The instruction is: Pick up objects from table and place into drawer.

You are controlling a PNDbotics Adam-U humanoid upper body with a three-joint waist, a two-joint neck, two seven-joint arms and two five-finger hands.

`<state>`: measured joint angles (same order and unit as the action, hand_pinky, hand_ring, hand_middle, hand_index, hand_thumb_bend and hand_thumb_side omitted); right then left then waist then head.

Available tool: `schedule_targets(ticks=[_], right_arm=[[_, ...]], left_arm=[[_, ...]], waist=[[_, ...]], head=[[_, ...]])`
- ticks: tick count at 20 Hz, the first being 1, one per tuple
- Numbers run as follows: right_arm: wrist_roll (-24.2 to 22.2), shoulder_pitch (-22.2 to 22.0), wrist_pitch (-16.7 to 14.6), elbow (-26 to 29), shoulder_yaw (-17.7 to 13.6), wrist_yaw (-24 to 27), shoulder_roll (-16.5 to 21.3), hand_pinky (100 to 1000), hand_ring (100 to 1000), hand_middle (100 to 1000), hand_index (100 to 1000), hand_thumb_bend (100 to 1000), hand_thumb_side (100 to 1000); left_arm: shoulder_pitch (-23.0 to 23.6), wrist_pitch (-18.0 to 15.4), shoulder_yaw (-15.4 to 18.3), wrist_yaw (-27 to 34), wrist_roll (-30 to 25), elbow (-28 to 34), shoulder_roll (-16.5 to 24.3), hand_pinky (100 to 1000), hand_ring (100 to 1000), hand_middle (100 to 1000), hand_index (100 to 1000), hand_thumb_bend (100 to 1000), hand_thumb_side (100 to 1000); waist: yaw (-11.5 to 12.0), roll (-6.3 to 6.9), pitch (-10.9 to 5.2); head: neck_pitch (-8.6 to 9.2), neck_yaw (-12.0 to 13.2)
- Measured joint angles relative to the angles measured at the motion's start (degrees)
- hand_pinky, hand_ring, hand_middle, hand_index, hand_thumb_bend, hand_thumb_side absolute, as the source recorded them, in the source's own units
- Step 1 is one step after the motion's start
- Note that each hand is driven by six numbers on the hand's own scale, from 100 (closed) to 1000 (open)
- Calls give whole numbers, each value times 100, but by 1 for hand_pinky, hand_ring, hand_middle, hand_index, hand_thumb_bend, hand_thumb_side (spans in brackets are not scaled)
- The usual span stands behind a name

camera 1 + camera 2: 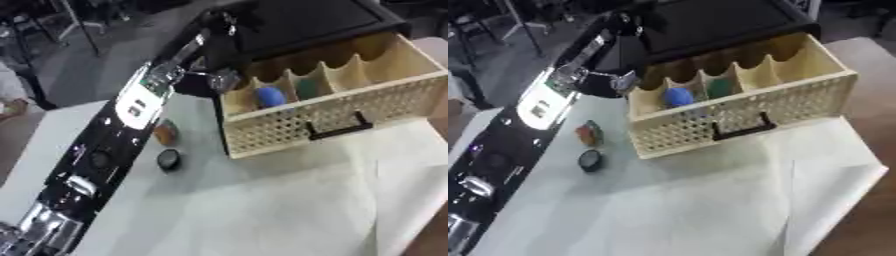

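Drawer (324, 107) compartments are sitting open, pulled out from a black cabinet (302, 22), and the left arm is stretching up along the left side of the table (262, 210) with its left hand (210, 80) hanging at the drawer's near-left corner. The hand is reading as a dark mass with a silvery part at its tip; whether its fingers are spread, pressed together or pinching anything cannot be told. The right hand is not showing in either view.

A blue object (679, 96) is lying in the second compartment from the left, just beyond and to the right of the fingers, with a green object (720, 88) in the next compartment further right. Back down the arm, below the hand and well apart from it, an orange-brown object (588, 133) and a dark round object (590, 159) are waiting on the table beside the forearm.

Judging from this, the hand is either finishing a drop or turning back for the next piece. Doing it well probably means lifting clear of the front wall and the thin dividers before swinging away, then coming down over the orange-brown piece from above, since it is lying close to the drawer's left wall and to the arm itself, leaving little room for a sideways approach.
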<state>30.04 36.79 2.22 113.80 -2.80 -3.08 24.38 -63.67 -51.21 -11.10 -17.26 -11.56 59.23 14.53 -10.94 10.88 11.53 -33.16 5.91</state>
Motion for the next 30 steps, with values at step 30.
schedule_targets(ticks=[30], right_arm=[[382, -343, -88, 0, -107, -361, 526, 413, 553, 498, 690, 100, 591]], left_arm=[[2626, 2921, 639, 5246, 1215, 5433, 1781, 455, 668, 626, 778, 100, 763]], waist=[[876, -719, -205]], head=[[-461, -500]])
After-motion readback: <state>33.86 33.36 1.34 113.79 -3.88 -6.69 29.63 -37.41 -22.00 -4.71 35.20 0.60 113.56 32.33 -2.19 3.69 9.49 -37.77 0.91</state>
